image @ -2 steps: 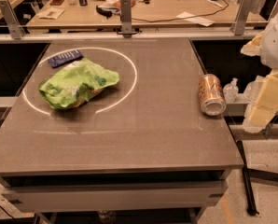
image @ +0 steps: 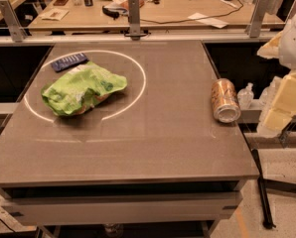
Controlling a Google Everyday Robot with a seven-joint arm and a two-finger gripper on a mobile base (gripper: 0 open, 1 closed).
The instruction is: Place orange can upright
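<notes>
The orange can (image: pixel 224 99) lies on its side near the right edge of the grey table (image: pixel 158 143), with its silver lid end facing the front. My gripper (image: pixel 281 107) shows as cream-coloured parts at the right edge of the view, off the table and just right of the can, not touching it. The white arm (image: pixel 294 38) is above the gripper.
A lime-green snack bag (image: pixel 82 88) lies inside a white circle marked on the table's left half, with a dark blue packet (image: pixel 69 61) behind it. A clear bottle (image: pixel 246 95) sits beside the can, off the table. A cluttered wooden desk (image: pixel 178 6) stands behind a rail.
</notes>
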